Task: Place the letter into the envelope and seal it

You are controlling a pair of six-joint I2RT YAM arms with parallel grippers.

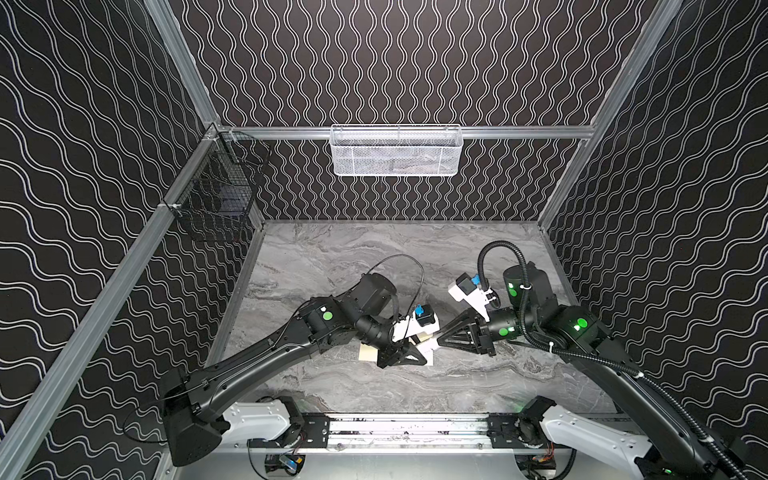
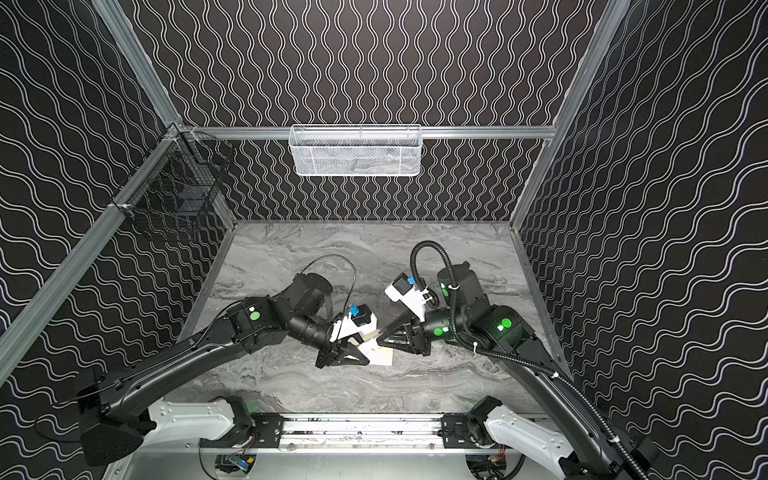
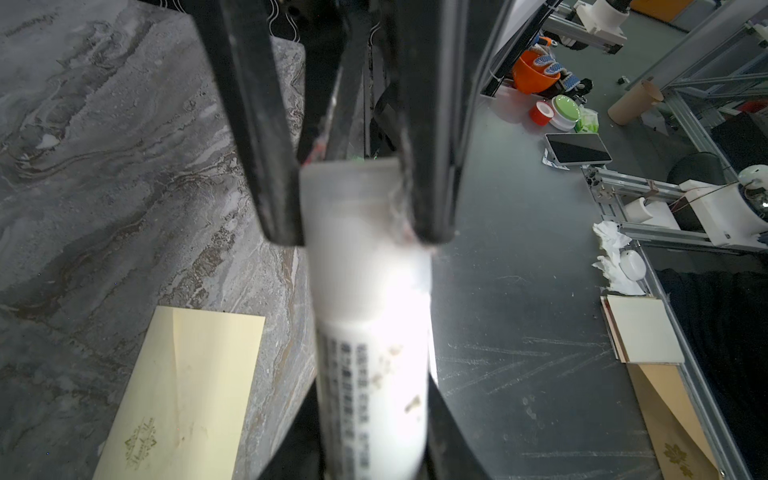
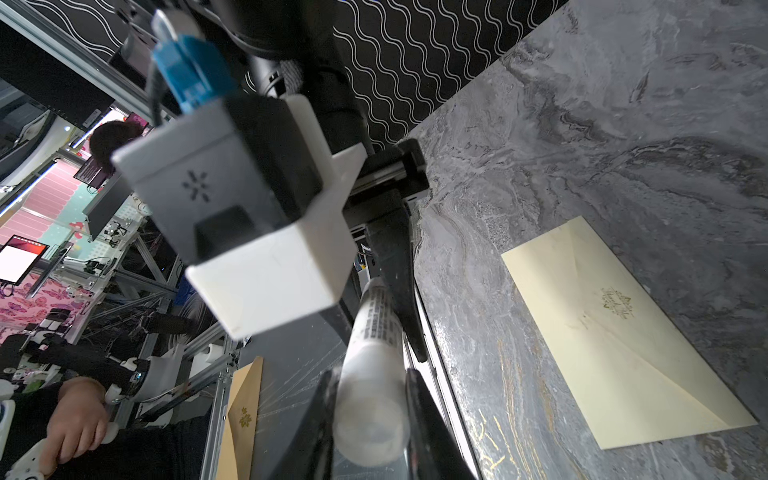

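A white glue stick (image 3: 370, 332) with a printed label hangs in the air, held at both ends. My left gripper (image 3: 374, 449) is shut on its labelled body. My right gripper (image 4: 372, 415) is shut on its frosted cap end (image 4: 370, 432). In both top views the two grippers (image 1: 422, 359) (image 1: 441, 343) meet tip to tip well above the table's front middle. The cream envelope (image 4: 615, 332) lies flat on the marble below them with its pointed flap folded down and a small dark mark in its centre. It also shows in the left wrist view (image 3: 178, 395). The letter is out of view.
The grey marble table (image 1: 332, 266) ends close to the grippers at its front edge (image 4: 440, 374). A white mesh basket (image 1: 395, 151) hangs on the back wall. A black wire basket (image 1: 216, 195) hangs on the left wall.
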